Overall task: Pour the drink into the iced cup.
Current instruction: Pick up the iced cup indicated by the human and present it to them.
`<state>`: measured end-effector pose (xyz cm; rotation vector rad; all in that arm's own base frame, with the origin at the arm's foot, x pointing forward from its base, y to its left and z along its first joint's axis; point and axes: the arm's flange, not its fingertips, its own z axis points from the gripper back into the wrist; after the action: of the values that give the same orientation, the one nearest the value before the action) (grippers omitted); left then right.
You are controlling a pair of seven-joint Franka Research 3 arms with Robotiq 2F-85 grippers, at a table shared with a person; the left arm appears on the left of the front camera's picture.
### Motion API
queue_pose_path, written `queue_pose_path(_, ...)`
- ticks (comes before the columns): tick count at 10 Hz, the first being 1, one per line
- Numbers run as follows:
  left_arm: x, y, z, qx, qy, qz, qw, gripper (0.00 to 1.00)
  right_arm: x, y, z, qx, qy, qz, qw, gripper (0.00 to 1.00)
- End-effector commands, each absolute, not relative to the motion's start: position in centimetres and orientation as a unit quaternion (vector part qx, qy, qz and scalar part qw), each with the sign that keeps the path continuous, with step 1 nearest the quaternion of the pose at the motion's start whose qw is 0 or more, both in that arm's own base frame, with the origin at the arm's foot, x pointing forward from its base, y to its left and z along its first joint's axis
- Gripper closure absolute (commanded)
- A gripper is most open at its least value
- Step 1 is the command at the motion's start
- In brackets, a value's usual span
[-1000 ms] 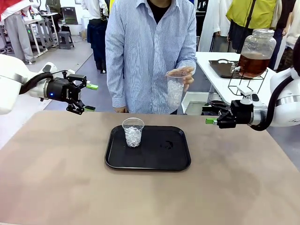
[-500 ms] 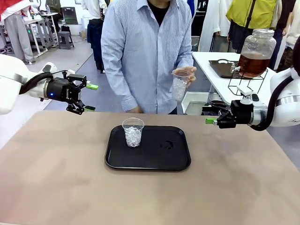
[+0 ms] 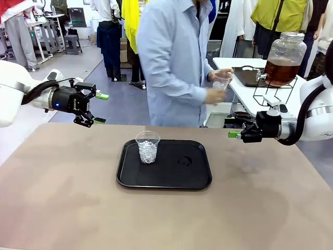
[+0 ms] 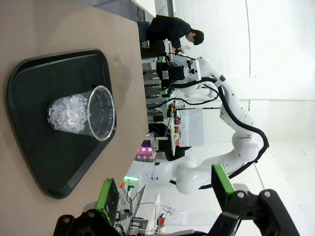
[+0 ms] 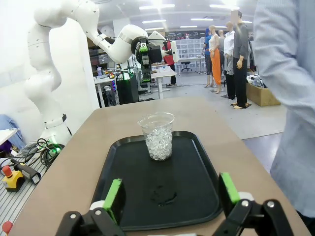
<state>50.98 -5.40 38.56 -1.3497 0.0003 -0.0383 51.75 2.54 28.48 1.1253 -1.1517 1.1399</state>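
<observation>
Behind the brown desk (image 3: 62, 198) was a big bright room with a gray floor, more desks and people far off. On the brown desk lay a black tray (image 3: 171, 177) with round corners. Its dark floor was shiny, and there was a small wet mark on it.

The iced cup (image 3: 148, 147) stood on the tray, on the side nearer the left hand (image 3: 101, 108). It stood straight up, with its long way going up and down and its open mouth at the top. It was clear plastic, with see-through ice (image 5: 159, 141) piled inside to well above the middle. The cup was lower than both hands and between them, and nothing touched it.

The drink (image 3: 281, 72) was well behind the right hand (image 3: 230, 128) and higher up. It was brown like tea and filled the bottom part of a big round glass jar (image 3: 287, 48). The jar stood up straight on a black wire stand (image 3: 273, 95) on a white desk (image 3: 234, 65).

A person (image 3: 174, 62) in a striped blue shirt stood past the tray, turned toward the jar, holding another clear cup (image 3: 222, 80) close to it.

The left hand hung in the air with its green fingers spread wide and held nothing. The right hand hung over the desk edge with its fingers spread too, and was empty.
</observation>
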Motion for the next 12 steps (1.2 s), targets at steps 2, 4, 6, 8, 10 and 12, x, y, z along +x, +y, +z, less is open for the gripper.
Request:
queue_pose_path(2,50.43,-5.37,38.66,-0.624,-0.008,-0.021,0.781,0.0,51.94,2.74,28.87,0.478,-0.484,0.483,0.551,0.0)
queue_pose_path(4,50.43,-5.37,38.66,-0.624,-0.008,-0.021,0.781,0.0,51.94,2.74,28.87,0.478,-0.484,0.483,0.551,0.0)
queue_pose_path(6,50.43,-5.37,38.66,-0.624,-0.008,-0.021,0.781,0.0,51.94,2.74,28.87,0.478,-0.484,0.483,0.551,0.0)
queue_pose_path(8,50.43,-5.37,38.66,-0.624,-0.008,-0.021,0.781,0.0,51.94,2.74,28.87,0.478,-0.484,0.483,0.551,0.0)
queue_pose_path(10,50.43,-5.37,38.66,-0.624,-0.008,-0.021,0.781,0.0,51.94,2.74,28.87,0.478,-0.484,0.483,0.551,0.0)
queue_pose_path(12,50.43,-5.37,38.66,-0.624,-0.008,-0.021,0.781,0.0,51.94,2.74,28.87,0.478,-0.484,0.483,0.551,0.0)
